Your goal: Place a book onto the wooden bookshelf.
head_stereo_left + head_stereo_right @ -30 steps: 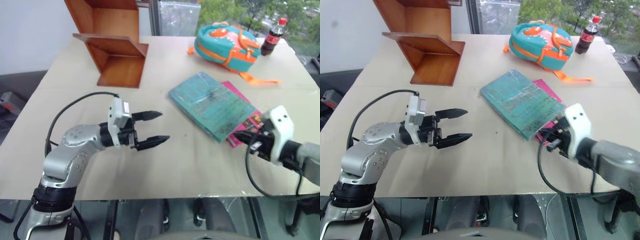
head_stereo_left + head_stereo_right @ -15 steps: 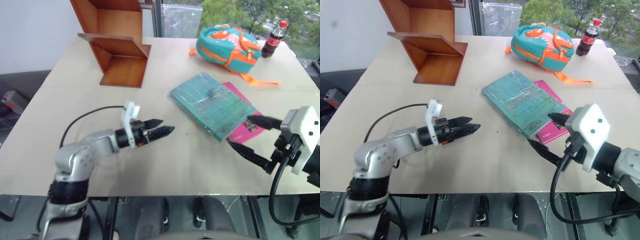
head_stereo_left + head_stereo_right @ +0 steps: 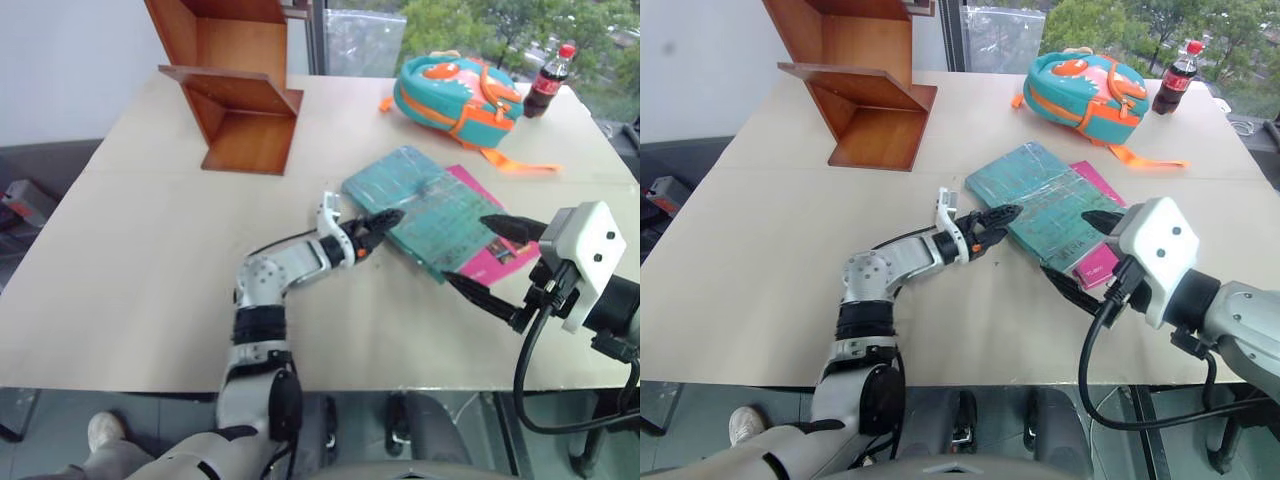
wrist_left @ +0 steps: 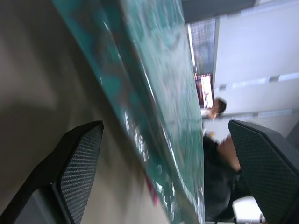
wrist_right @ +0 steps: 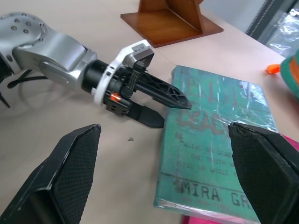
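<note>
A: Left pincer (image 3: pixel 372 228) status?
B: Fingers apart, straddling the near-left edge of the book (image 3: pixel 428 207): one finger above the cover, one at the edge down by the table (image 3: pixel 150 240). Not clamped.
A: Right pincer (image 3: pixel 495 264)?
B: Spread wide, empty, hanging just off the book's near-right corner, apart from it.
A: Book position?
B: Flat on the table, teal cover up, lying over a pink book (image 3: pixel 490 254) poking out from under its right side. Wooden bookshelf (image 3: pixel 232 88) well apart from the book, far-left. Backpack (image 3: pixel 455 90) just beyond the book, cola bottle (image 3: pixel 546 77) right of the backpack.
</note>
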`<state>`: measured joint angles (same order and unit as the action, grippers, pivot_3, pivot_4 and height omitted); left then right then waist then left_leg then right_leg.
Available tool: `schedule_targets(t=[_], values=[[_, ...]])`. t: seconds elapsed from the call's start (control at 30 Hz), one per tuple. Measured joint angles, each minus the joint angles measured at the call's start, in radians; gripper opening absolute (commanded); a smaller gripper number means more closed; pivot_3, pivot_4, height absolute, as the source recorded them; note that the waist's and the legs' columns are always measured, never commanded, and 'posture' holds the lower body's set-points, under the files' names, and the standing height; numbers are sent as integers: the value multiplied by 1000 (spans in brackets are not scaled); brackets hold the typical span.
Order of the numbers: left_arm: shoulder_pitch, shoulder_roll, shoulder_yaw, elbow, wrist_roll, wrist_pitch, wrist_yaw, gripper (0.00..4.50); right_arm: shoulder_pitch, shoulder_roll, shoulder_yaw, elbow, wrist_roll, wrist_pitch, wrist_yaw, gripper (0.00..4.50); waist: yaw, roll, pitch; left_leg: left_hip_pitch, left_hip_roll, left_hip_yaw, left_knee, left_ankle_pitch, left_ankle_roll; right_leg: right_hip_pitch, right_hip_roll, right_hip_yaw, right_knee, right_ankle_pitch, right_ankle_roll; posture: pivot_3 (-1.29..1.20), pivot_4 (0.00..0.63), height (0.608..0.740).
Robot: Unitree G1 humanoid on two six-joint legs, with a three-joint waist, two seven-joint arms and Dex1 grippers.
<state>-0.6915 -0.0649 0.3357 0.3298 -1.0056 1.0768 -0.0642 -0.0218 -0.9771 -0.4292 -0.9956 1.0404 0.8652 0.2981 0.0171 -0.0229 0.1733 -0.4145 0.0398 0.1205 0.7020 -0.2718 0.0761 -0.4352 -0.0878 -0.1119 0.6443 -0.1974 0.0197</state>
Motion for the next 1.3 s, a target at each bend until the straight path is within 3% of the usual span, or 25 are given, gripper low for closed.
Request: schedule_targets(t=[0.1, 0.17, 0.2, 0.23, 0.4, 0.57, 0.7, 0.83, 0.87, 1.1, 1.17, 1.3], values=[[-19, -24, 10, 38, 18, -48, -5, 3704, 12, 0, -3, -7, -1, 0, -14, 4500, 1, 0, 0, 0, 0, 0, 0, 0, 0, 0, 0, 0, 0, 0, 0, 0, 150, 740], [-23, -42, 18, 65, 22, -69, -9, 2752, 20, 0, -8, -9, -1, 0, -27, 4500, 1, 0, 0, 0, 0, -1, 0, 0, 0, 0, -1, -1, 0, 0, 0, 0, 150, 740], [-23, -44, 18, 73, 22, -73, -10, 2620, 21, 0, -11, -9, -1, 0, -30, 4500, 1, 0, 0, 0, 0, -1, 0, 0, 0, 0, -1, -1, 0, 0, 0, 0, 150, 740], [-24, -50, 24, 81, 22, -77, -11, 1937, 25, 0, -16, -11, -1, 0, -36, 4500, 1, 0, 0, -1, 0, -1, 0, 0, 0, 0, -1, -1, -1, 0, 0, 0, 150, 740], [-44, -56, 67, 119, -8, -83, -50, 93, 42, 0, -21, -17, 1, 0, -58, 4500, 1, 0, 0, 0, 0, -2, 1, 0, 0, 1, -1, -2, -1, -1, 1, 0, 150, 740], [-50, -47, 87, 129, -23, -63, -60, 93, 45, 0, -21, -17, -7, 0, -63, 4500, 0, 0, 0, 0, 0, -3, 1, -1, 1, 2, -1, -2, -1, -1, 2, 0, 150, 740], [-27, 16, 83, 82, -42, 0, -89, 93, 39, 0, -15, -13, -22, -3, -62, 4500, -4, 0, 0, 0, 0, -3, 1, -1, 1, 1, 0, -2, -1, -1, 1, 0, 150, 740], [-1, 154, 44, -33, -35, 26, -190, 93, 13, 0, 16, 0, -51, -17, -56, 4500, -5, 0, 0, 0, 1, -3, 1, 0, 0, 1, 1, -3, 0, -1, 1, 0, 150, 740], [6, 227, 9, -103, -7, 8, -258, 93, 3, 2, 31, 8, -60, -20, -49, 4500, -3, 0, 0, 0, 1, -3, 1, 0, 0, 1, 0, -3, 0, 0, 0, 0, 150, 740], [-27, 433, -117, -269, 71, -52, -505, 93, -60, 25, 106, 57, -122, -53, -22, 4500, 5, -1, 0, -2, -1, -3, 1, -1, 1, 1, -2, -6, -2, 1, -1, 0, 150, 740], [-73, 526, -197, -316, 145, -135, -632, 93, -90, 46, 135, 80, -146, -72, -12, 4500, 2, -1, 1, -2, -1, -3, 1, -1, 1, 1, -1, -8, -2, 1, -1, 0, 150, 740], [-238, 678, -352, -350, 481, -620, -866, 93, -154, 88, 167, 131, -184, -112, 13, 4500, 1, 1, 1, -1, -1, -2, 0, -1, 1, 1, -1, -7, -2, 1, -2, 0, 150, 740]])
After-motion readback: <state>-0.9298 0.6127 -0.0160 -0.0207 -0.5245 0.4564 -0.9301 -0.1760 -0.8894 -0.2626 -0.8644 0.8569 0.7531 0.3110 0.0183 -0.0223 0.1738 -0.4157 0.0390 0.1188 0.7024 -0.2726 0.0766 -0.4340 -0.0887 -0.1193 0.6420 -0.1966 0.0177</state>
